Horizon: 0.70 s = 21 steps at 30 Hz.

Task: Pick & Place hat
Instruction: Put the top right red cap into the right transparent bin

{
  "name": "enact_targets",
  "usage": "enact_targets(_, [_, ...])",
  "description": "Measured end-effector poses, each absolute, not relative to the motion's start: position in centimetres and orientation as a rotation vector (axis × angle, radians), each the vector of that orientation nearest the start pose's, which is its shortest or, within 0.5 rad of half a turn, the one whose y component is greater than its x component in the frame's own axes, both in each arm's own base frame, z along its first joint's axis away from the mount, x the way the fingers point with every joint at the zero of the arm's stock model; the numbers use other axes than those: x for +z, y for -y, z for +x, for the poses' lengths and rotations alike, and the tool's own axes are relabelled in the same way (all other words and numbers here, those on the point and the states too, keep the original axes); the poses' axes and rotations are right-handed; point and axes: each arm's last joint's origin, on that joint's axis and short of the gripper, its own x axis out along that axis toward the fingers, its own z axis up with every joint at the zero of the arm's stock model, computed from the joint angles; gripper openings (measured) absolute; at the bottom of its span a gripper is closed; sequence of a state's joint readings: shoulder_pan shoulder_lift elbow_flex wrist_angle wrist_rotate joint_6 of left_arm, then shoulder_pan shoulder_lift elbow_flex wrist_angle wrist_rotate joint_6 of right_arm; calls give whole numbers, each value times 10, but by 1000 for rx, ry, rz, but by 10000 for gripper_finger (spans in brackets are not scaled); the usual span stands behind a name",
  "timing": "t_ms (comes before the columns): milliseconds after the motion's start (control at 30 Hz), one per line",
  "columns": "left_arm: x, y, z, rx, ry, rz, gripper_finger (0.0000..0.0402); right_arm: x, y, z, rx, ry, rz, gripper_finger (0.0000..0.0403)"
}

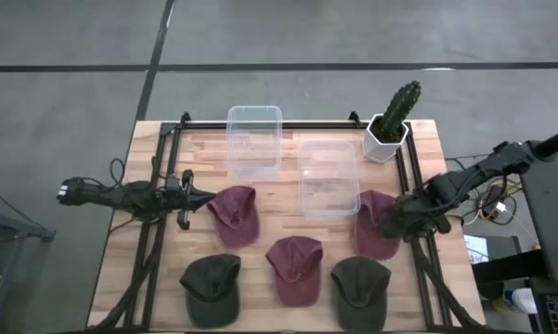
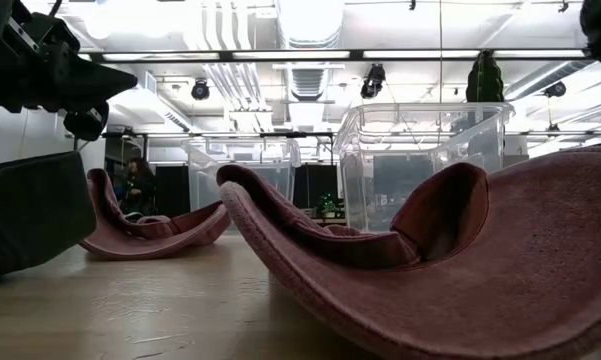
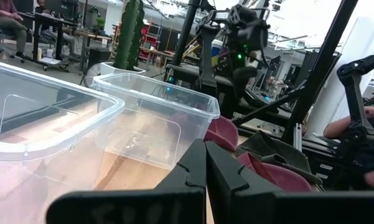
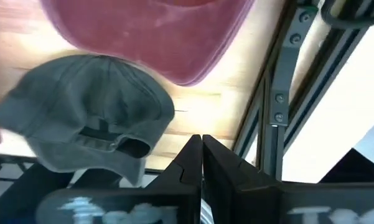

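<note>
Five caps lie front-down on the wooden table. Three are maroon: a left one (image 1: 234, 214), a middle one (image 1: 294, 267) and a right one (image 1: 375, 223). Two are dark green, one near-left (image 1: 211, 288) and one near-right (image 1: 359, 291). My left gripper (image 1: 207, 197) is shut and hovers level just left of the left maroon cap; its fingers (image 3: 205, 158) point toward the clear bins. My right gripper (image 1: 393, 224) is shut above the right maroon cap's right side. Its wrist view shows that cap's brim (image 4: 155, 37) and the near-right green cap (image 4: 87, 112) below.
Two clear plastic bins stand at the far middle of the table, one (image 1: 254, 139) farther left and one (image 1: 329, 176) beside the right maroon cap. A potted cactus (image 1: 391, 121) stands at the far right corner. Black frame rails (image 1: 410, 176) run along both sides.
</note>
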<state>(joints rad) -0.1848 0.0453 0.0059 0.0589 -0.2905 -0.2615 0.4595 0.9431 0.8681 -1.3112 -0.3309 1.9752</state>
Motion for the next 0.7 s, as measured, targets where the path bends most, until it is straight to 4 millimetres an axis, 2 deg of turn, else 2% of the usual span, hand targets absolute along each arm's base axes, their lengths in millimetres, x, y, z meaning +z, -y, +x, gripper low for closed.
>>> enact_targets(233, [167,10,99,103,28,-265,0,246,-85,128,-945,-1518,1410,31])
enact_targets(700, [167,10,99,103,28,-259,0,220,-99,145,-1207,-1515,1342,174])
